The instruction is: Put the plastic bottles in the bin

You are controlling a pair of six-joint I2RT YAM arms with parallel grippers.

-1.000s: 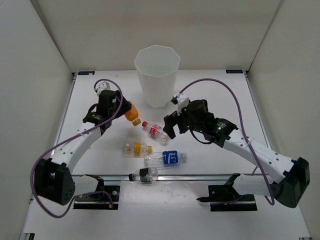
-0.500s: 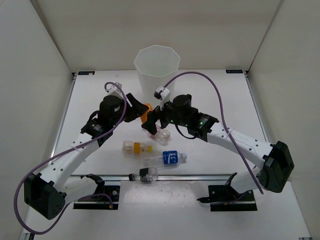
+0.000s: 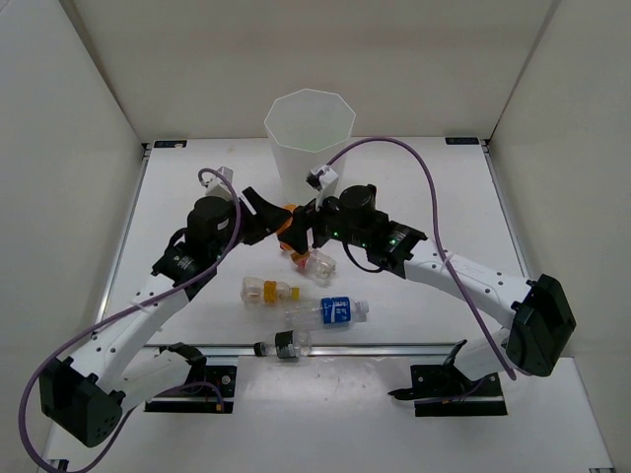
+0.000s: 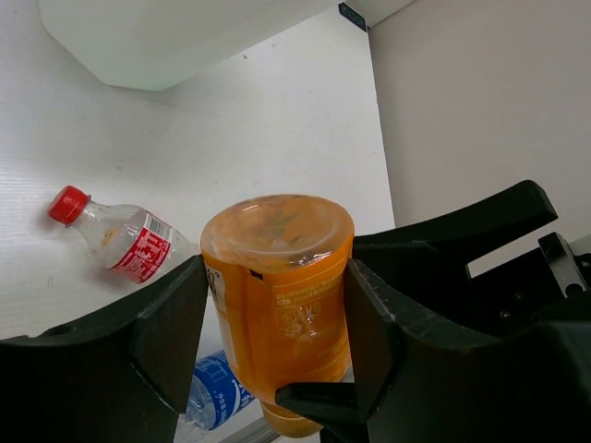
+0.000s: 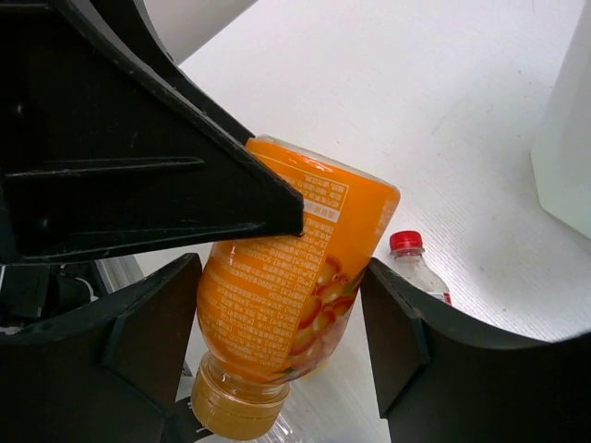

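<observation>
Left jaws: my left gripper (image 4: 277,268) is closed on the orange bottle (image 3: 287,219), one finger against each side of its body.
Right jaws: my right gripper (image 5: 280,268) is closed on the same bottle. It is already pressing.
Orange bottle: centre of the top view, just below the bin (image 3: 306,172), held off the table with its cap end tilted down.
Other bottles: the red-label bottle (image 3: 315,261) lies directly under the grippers. The yellow-cap bottle (image 3: 266,291), blue-label bottle (image 3: 330,311) and black-band bottle (image 3: 286,345) lie lower in the frame. I see no green one.
Risk, drop: if the left lets go before the right has a firm hold, I expect the bottle to fall onto the red-label bottle and scatter things.
Risk, squeeze: with both grippers clamping a smooth round body, it could slip out sideways.
Risk, collision: the two sets of fingers crowd one short bottle and could strike each other.
Risk, bin: it is tall and looks light, so a low carry could hit its wall and tip it.
Surface: the table (image 3: 444,197) is flat and white, and anything dropped would likely roll.
Room: plain pale walls close in on three sides, and a purple cable (image 3: 424,169) loops over the right arm.
</observation>
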